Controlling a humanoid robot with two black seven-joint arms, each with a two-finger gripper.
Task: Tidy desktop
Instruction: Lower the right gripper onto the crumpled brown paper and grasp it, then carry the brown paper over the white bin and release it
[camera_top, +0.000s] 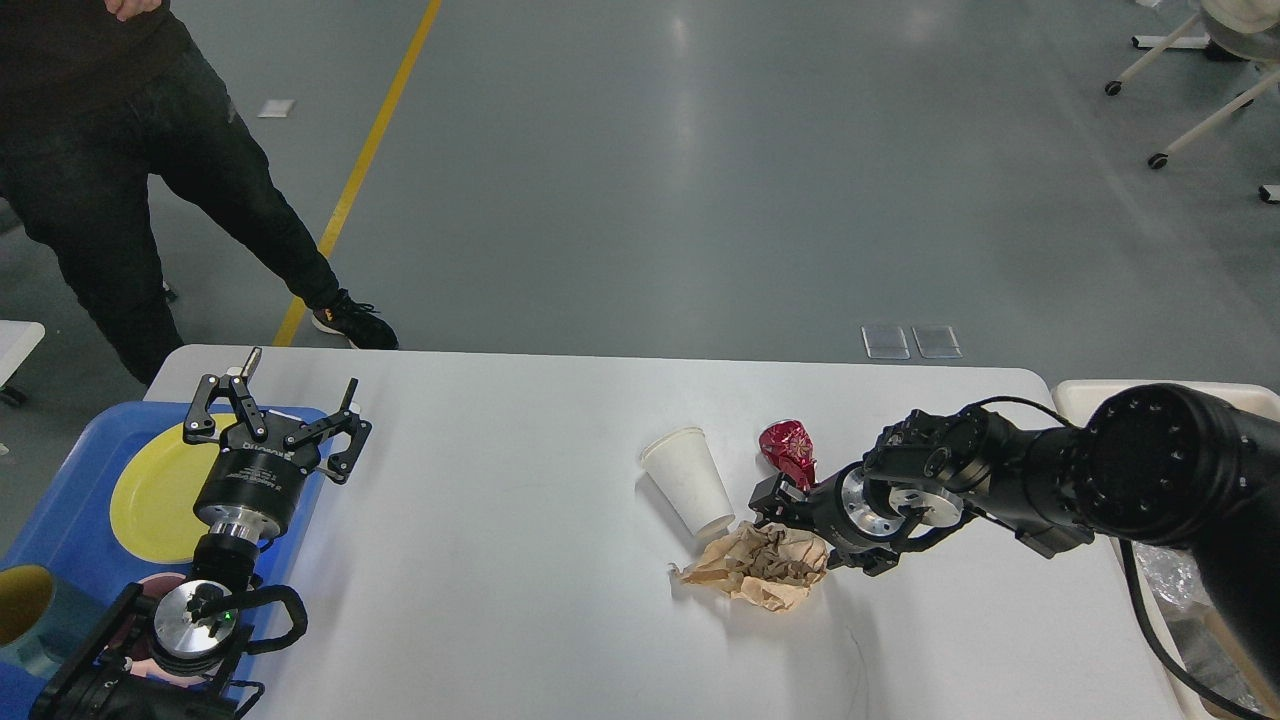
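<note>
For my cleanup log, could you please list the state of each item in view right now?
Paper cup: tipped on its side, empty.
Brown paper: crumpled, on the desktop.
Red can: crumpled, beside the cup.
Yellow plate: flat in blue tray.
Left gripper: open, holding nothing.
Right gripper: at the paper, closure unclear.
</note>
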